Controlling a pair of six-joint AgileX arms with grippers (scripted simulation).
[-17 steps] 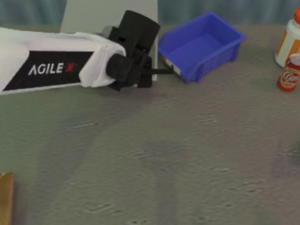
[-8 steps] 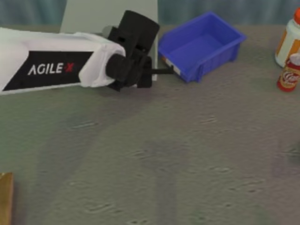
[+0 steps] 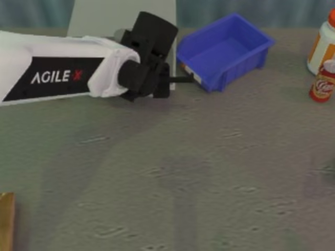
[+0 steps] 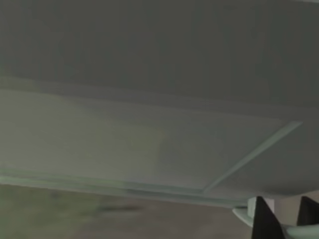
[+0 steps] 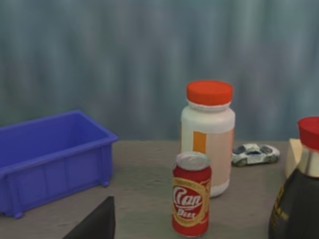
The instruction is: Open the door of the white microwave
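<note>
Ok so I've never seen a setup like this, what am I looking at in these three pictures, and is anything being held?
This is a simulated two-armed AgileX robot at a table. The top view looks down from above. The white left arm reaches to the microwave at the back, with its claw at the front right corner. Beside that are a blue bin, a white bottle and a red can.

The other two pictures come from cameras on the wrists. The left one is pressed close to the microwave's door. The right one looks across the table at the bin, bottle and can, plus a toy car and a dark bottle. A bit of the right claw shows at the edge.

I can't tell whether anything is held.
</note>
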